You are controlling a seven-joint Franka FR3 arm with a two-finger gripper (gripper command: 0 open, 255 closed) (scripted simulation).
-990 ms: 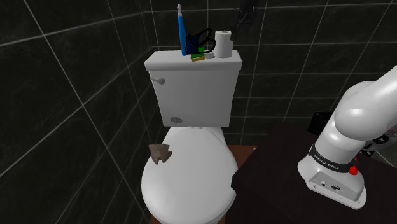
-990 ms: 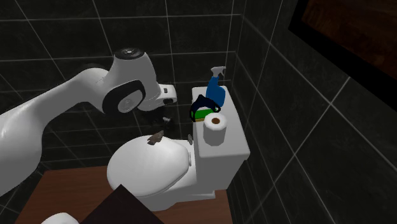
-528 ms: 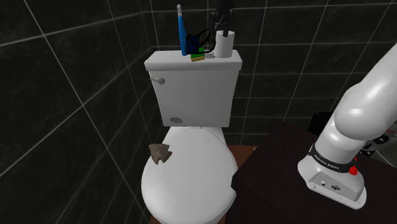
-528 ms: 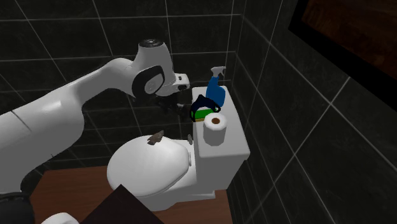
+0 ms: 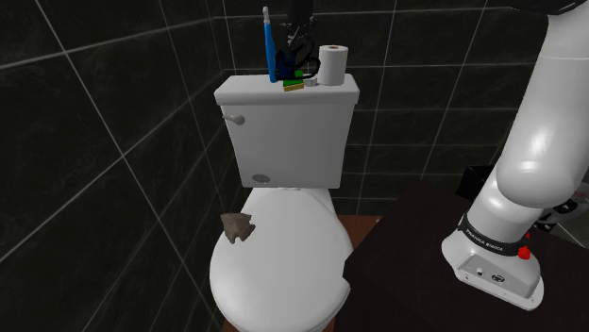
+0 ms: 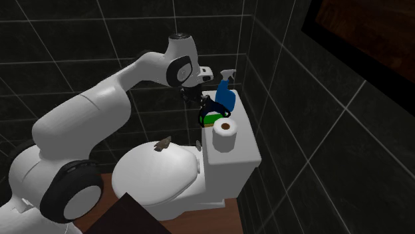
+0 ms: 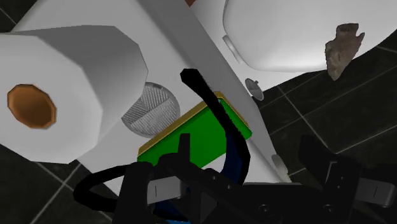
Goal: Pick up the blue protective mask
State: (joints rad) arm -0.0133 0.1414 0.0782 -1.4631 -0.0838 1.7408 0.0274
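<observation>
The arm (image 5: pixel 533 141) is glossy white, built of rounded shells. A black band (image 5: pixel 483 238) with small white lettering rings its lowest link, next to a small red button (image 5: pixel 522 252). A dark grey round cap (image 6: pixel 66 196) covers one joint. The claw (image 6: pixel 203 101) is mostly black, with blocky fingers (image 7: pixel 331 181).

Tank top (image 5: pixel 283 91): spray bottle (image 5: pixel 270 47) at the shoulder view's left end, toilet paper roll (image 5: pixel 331 64) at its right end. Mask (image 5: pixel 291 64) between them, strap across the sponge (image 5: pixel 297 84). My claw (image 5: pixel 302 33) directly above the mask. Below, on the closed toilet lid (image 5: pixel 293 264): a stone (image 5: pixel 237 227) near its left edge. My stand (image 5: pixel 406 245) to the toilet's right.
</observation>
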